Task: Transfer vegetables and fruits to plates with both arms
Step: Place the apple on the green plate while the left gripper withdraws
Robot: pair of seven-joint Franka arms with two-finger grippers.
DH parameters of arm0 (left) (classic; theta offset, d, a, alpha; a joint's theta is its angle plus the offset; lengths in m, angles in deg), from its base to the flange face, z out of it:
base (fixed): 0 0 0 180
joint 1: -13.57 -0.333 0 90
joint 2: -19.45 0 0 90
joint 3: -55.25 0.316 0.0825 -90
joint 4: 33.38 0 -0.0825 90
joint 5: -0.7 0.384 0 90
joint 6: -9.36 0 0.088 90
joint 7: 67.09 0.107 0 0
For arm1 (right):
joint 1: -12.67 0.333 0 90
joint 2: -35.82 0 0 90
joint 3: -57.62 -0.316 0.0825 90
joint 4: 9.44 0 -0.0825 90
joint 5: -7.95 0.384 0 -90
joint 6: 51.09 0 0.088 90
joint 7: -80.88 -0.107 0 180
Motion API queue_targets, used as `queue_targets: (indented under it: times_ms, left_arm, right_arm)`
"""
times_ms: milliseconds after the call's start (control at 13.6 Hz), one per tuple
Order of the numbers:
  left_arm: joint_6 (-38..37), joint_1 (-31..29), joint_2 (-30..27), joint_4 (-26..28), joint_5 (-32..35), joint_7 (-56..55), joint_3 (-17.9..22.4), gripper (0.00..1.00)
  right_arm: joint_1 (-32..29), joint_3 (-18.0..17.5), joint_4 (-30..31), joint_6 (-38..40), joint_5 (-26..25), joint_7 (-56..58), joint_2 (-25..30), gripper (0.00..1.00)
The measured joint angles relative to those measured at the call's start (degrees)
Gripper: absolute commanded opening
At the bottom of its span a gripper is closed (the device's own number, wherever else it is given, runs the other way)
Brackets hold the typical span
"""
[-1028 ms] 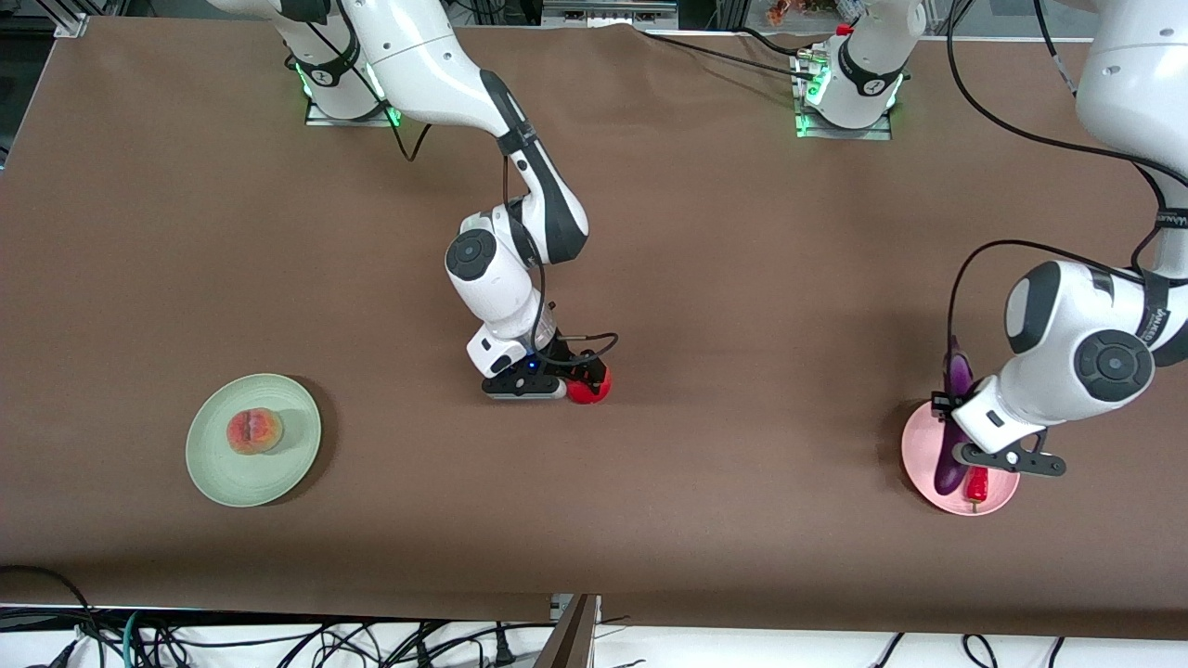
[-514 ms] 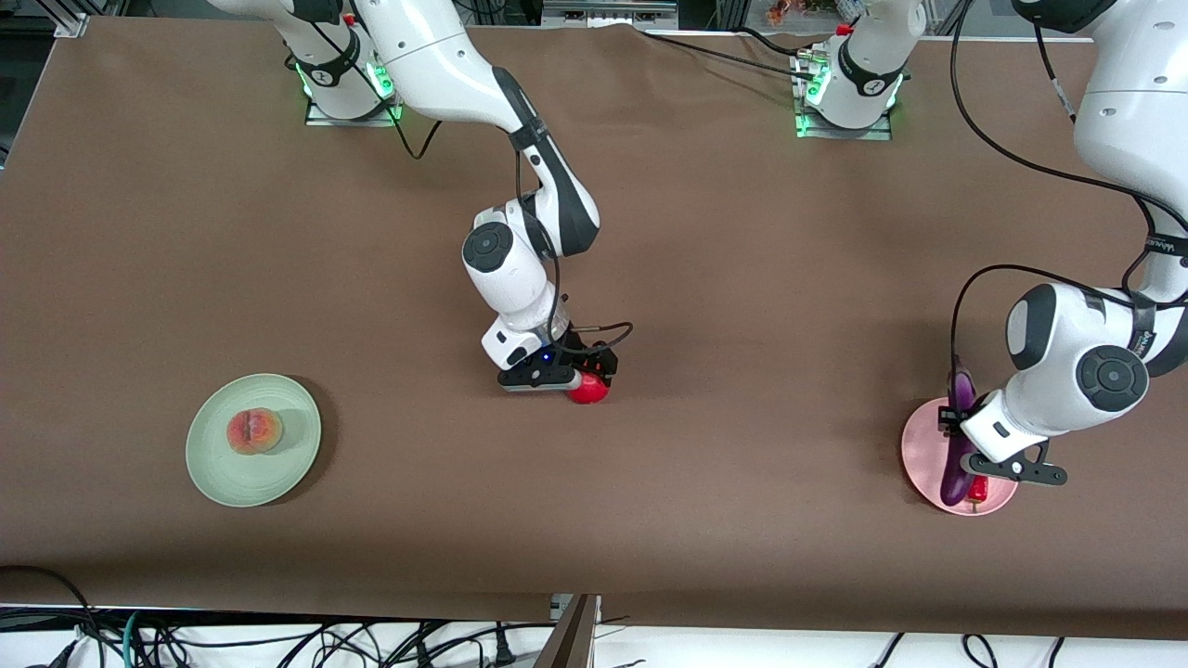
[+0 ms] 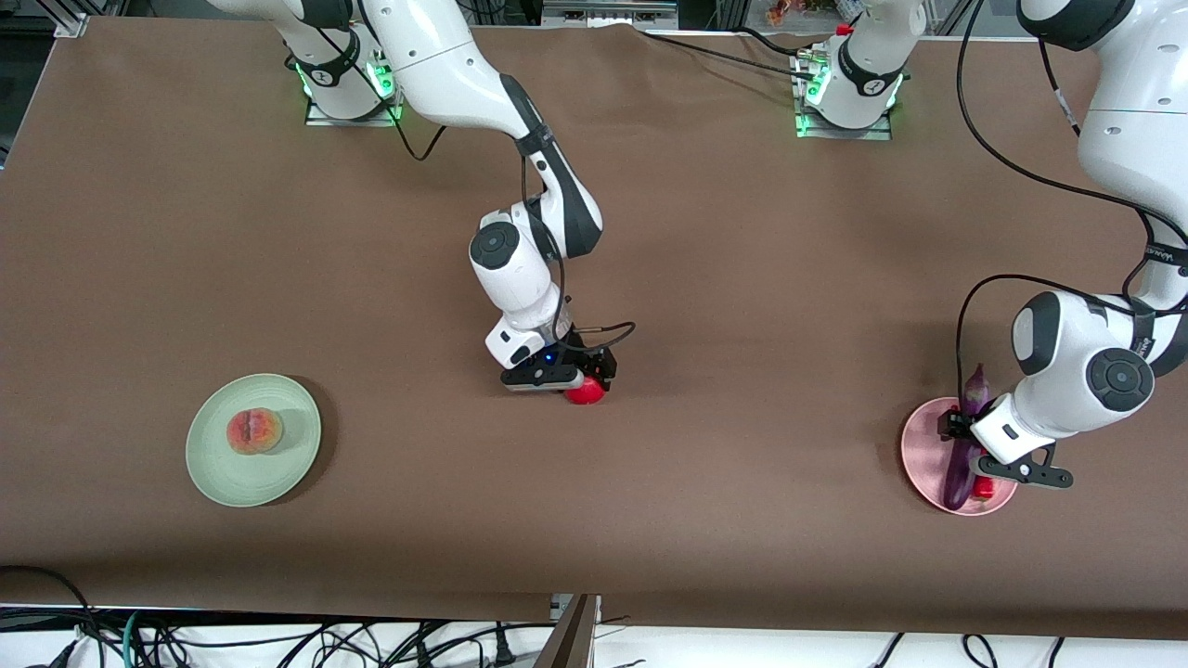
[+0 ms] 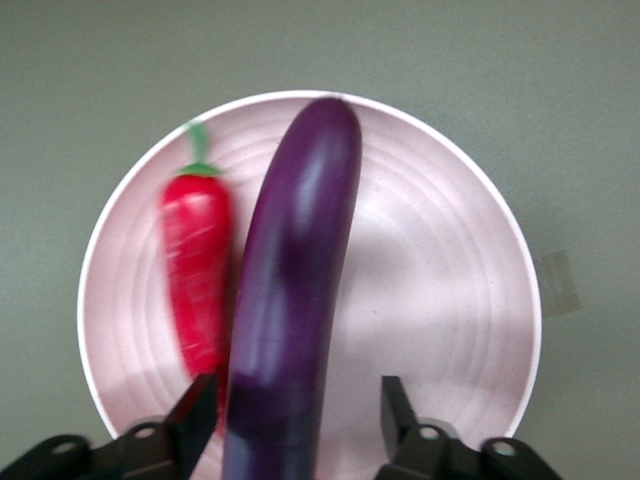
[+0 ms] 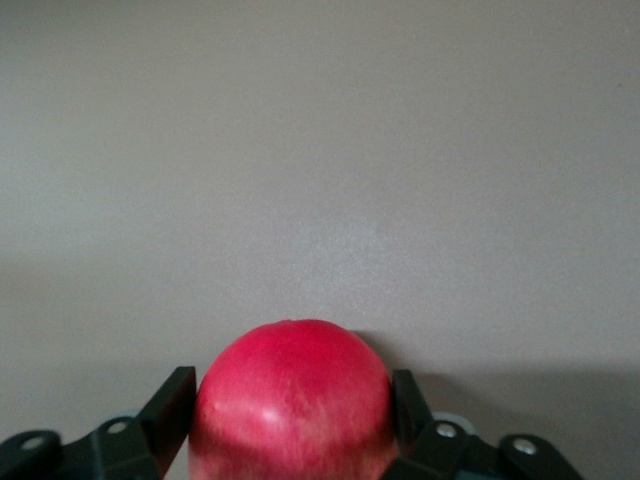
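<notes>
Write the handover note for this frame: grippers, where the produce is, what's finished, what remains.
Right gripper: closing on the pomegranate at mid-table.
Left gripper: open, over the pink plate, straddling the eggplant, which lies there beside the chili pepper.
The peach sits on the green plate.
Done: peach, chili pepper, eggplant plated.
Left: carry the pomegranate to the green plate.
</notes>
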Motion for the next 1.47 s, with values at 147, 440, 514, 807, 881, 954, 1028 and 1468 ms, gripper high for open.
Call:
queue_targets:
  times_ms: [147,440,514,807,881,954,1028,1468]
  left_arm:
    - [0.0,0.0,-0.1,-0.2,0.0,0.0,-0.2,1.0]
    - [-5.6,0.0,-4.3,-1.7,0.0,0.0,-2.5,1.0]
    - [-9.0,0.0,-6.5,-2.1,0.0,0.0,-3.6,1.0]
    - [-21.5,0.0,-16.2,-2.4,-2.2,-0.4,-7.0,1.0]
    - [-23.5,0.0,-18.4,-2.5,-5.2,-0.5,-7.0,1.0]
    - [-25.5,-0.1,-20.6,-3.0,-8.1,-0.6,-7.0,1.0]
    - [-28.1,-0.2,-22.3,-4.0,-9.7,-0.6,-7.0,1.0]
    - [-41.9,3.1,-28.4,-14.1,-17.7,-0.6,-5.1,1.0]
  right_arm:
    - [0.0,0.0,0.0,-0.1,0.0,0.0,0.0,0.34]
    - [0.3,4.2,-0.6,3.8,-1.3,0.4,0.4,0.34]
    - [0.3,7.1,-0.9,8.8,-2.3,1.1,1.0,0.34]
    - [-2.3,18.1,-1.0,25.2,-2.9,15.0,4.9,0.34]
    - [-4.7,19.2,-0.9,27.9,-2.9,20.6,5.5,0.34]
    - [-7.6,19.8,-0.7,29.5,-2.9,26.8,5.8,0.34]
    - [-10.7,20.0,-0.4,30.5,-2.9,33.5,5.9,0.34]
    - [-23.6,19.9,0.6,32.9,-2.9,57.3,5.7,0.34]
